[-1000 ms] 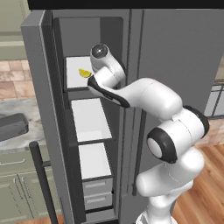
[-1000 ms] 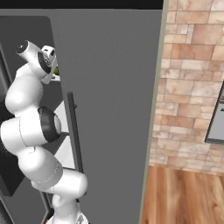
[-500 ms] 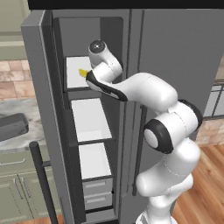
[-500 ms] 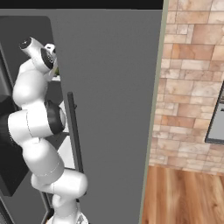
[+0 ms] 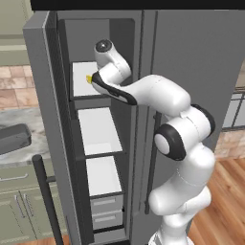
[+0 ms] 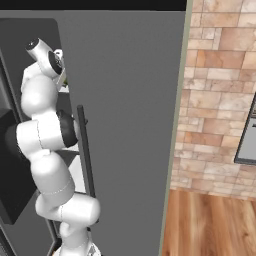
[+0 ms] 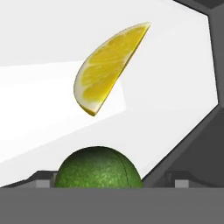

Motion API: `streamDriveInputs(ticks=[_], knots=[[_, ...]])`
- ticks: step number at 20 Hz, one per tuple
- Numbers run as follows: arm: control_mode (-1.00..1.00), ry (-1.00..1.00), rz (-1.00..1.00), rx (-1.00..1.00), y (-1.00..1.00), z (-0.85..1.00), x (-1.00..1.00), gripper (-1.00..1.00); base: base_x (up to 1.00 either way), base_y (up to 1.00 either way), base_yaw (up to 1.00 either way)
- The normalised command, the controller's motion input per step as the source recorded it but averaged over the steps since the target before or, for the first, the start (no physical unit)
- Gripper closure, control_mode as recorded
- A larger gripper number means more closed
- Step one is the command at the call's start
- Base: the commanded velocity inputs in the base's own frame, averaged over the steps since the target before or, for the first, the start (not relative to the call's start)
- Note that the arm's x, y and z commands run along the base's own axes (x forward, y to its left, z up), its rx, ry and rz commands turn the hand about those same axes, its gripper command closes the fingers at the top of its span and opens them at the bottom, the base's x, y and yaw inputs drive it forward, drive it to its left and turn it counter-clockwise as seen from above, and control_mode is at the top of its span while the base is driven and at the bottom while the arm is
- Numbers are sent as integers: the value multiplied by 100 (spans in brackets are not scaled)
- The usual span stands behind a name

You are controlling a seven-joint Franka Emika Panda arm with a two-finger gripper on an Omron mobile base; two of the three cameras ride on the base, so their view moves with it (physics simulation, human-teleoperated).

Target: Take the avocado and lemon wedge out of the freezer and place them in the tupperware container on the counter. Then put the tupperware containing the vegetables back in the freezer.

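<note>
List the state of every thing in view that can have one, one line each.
freezer: door open, white shelves exposed.
avocado: on the top shelf, nearest the tool, not gripped.
lemon wedge: on the same shelf, beyond the avocado, untouched.
tupperware container: on the counter, contents hidden.
tool: open.

Top freezer shelf [image 7: 175, 65], white: avocado [image 7: 98, 168], lemon wedge [image 7: 109, 65] just beyond.

Lemon wedge [image 7: 108, 68]: yellow flesh, pale rind. Avocado [image 7: 99, 168]: speckled dark green. Freezer [image 5: 196, 57]: grey, white shelves. Counter [image 5: 19, 119]: marbled grey-beige. Container [image 5: 13, 138]: dark grey.
</note>
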Motion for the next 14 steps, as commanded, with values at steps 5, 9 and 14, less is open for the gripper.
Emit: streamDriveInputs(ticks=[5, 9, 14], knots=[[-100, 4, 0, -1, 0, -27, -4, 100, 0, 0, 0], [-100, 0, 0, -1, 0, -24, -22, 100, 0, 0, 0], [-100, -3, 0, 0, 0, -4, -60, 100, 0, 0, 0]])
